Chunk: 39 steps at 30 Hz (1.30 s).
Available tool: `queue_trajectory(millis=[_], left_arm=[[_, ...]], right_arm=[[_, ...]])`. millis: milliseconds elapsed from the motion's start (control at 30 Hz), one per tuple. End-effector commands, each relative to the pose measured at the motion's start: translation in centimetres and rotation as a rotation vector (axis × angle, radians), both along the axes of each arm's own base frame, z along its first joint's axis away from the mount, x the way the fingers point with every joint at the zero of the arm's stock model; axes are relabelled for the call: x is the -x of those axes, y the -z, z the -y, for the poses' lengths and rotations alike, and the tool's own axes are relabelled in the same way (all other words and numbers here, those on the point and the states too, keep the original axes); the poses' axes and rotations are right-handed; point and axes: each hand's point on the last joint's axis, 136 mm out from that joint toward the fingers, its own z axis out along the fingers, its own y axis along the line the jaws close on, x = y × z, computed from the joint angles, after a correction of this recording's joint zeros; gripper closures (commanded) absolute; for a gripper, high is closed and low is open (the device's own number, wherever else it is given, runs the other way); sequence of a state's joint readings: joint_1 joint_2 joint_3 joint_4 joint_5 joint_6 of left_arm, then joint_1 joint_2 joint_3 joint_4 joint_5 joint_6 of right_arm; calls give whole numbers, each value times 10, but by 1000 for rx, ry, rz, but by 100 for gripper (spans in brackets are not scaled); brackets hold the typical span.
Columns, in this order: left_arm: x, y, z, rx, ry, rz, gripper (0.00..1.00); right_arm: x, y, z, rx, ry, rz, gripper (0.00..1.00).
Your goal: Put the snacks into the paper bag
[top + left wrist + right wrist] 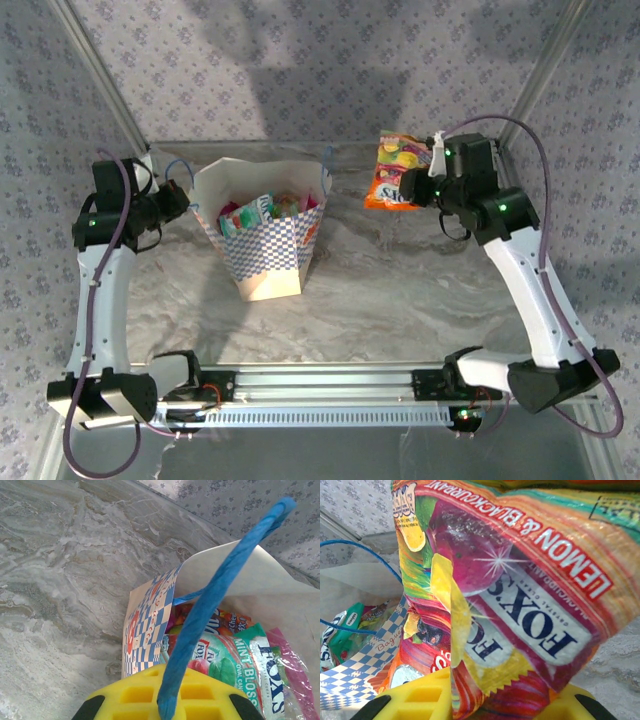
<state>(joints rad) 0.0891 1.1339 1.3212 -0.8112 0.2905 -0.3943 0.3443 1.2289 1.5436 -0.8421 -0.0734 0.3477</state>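
- Right of the paper bag [262, 262], above the table [400, 300]: multicoloured packet [390, 165], pinched in the right hand [410, 188], which is closed to the packet's thickness.
- Step, as judged: carrying this packet to the bag. Next: bring it over the open mouth, then release.
- Left of the bag: left hand [180, 200] clamped on the blue cord handle [215, 595].
- Bag contents: teal-white packet [235, 665] among others.
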Motion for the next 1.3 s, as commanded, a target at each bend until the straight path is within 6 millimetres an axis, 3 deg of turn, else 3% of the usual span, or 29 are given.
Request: queue_trajectory(millis=[0,233,433,767,1000,1267], left_arm=[[0,-17,1,-4,-3,46,100],[1,-17,2,-2,-1,43,100],[3,-20,1,-13,-3,46,100],[5,-18,1,-26,4,36,100],[4,-16,1,-27,11,30,100],[3,-14,2,-26,14,22,100]], right_arm=[[5,-39,2,-37,11,120,74],[10,-53,-25,-77,-93,166,74],[16,-78,-46,-70,-170,241,74],[21,-97,-97,-67,-332,307,73],[23,-120,-140,-82,-475,379,72],[23,-127,-181,-96,-593,401,72]])
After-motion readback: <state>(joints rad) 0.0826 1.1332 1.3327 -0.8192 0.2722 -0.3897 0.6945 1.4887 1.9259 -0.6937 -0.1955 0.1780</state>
